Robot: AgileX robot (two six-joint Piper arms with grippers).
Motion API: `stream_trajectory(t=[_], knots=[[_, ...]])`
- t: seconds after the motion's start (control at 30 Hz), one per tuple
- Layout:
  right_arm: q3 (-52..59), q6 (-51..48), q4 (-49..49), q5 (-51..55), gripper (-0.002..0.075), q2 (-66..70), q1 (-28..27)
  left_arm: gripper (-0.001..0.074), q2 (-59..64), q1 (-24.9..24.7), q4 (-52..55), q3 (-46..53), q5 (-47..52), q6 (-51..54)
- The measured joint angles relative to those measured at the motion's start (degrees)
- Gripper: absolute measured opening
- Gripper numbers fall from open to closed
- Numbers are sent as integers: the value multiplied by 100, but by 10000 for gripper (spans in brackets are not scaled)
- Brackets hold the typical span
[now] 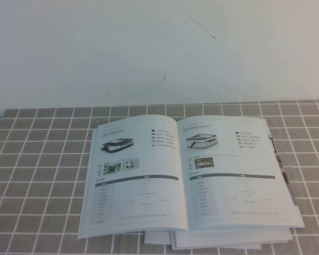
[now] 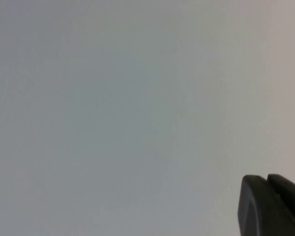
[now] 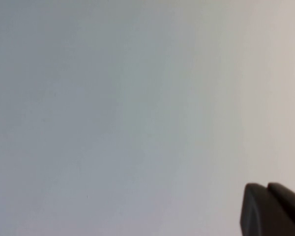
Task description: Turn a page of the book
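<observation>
An open book (image 1: pixel 183 175) lies flat on the grey tiled table (image 1: pixel 37 175), showing two white pages with small pictures of machines and tables of text. Neither arm shows in the high view. My left gripper (image 2: pixel 266 181) appears only in the left wrist view, as two dark fingertips pressed together against a blank pale wall. My right gripper (image 3: pixel 267 187) appears only in the right wrist view, likewise two dark fingertips together against the blank wall. Both are shut and empty, away from the book.
More loose pages or a second booklet (image 1: pixel 223 240) stick out from under the book at its near edge. A white wall (image 1: pixel 159 48) rises behind the table. Bare tiles lie left and right of the book.
</observation>
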Motion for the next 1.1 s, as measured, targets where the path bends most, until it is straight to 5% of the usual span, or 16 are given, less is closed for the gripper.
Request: stream_trajectory(t=[0.2,0.5,0.83,1.1], knots=[[-189,-3,-192,-76,-3,0,0,-3,-11,0,-207,0,-1009,156],[-2076,-1,-294,2221,-3,96,0,-3,330,0,-399,-1930,3262,652],[-4321,-433,91,5936,-3,2317,0,-3,1917,0,-801,-3115,3686,709],[-4598,-1886,1117,6575,-3,4098,0,-3,3805,0,-1355,-3690,5348,327]])
